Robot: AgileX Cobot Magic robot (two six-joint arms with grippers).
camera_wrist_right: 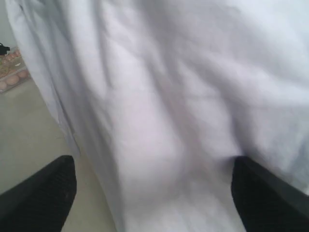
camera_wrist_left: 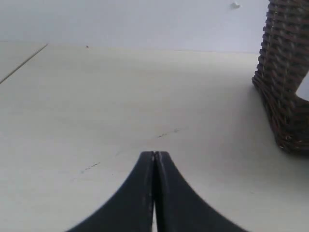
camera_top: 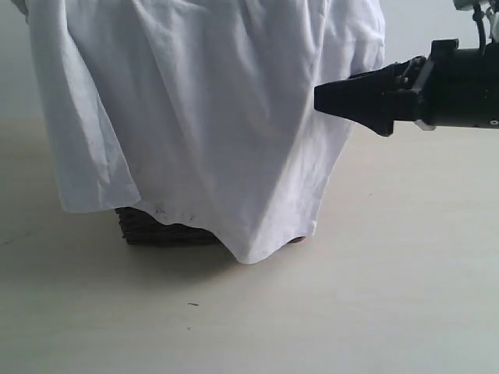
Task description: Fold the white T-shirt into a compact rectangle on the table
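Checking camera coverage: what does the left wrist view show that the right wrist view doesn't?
Only the left wrist view: the left gripper, jaws shut, and the dark wicker basket. Only the right wrist view: the right gripper, open, and the white T-shirt hanging close before it. Both show the pale table.

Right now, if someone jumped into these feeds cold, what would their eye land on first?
The white T-shirt dominates, hanging in loose folds across the upper exterior view and hiding all but the base of a dark wicker basket on the table. From the right, the right gripper points at the shirt's edge, jaws wide apart. The left gripper is shut over bare tabletop, beside the basket.
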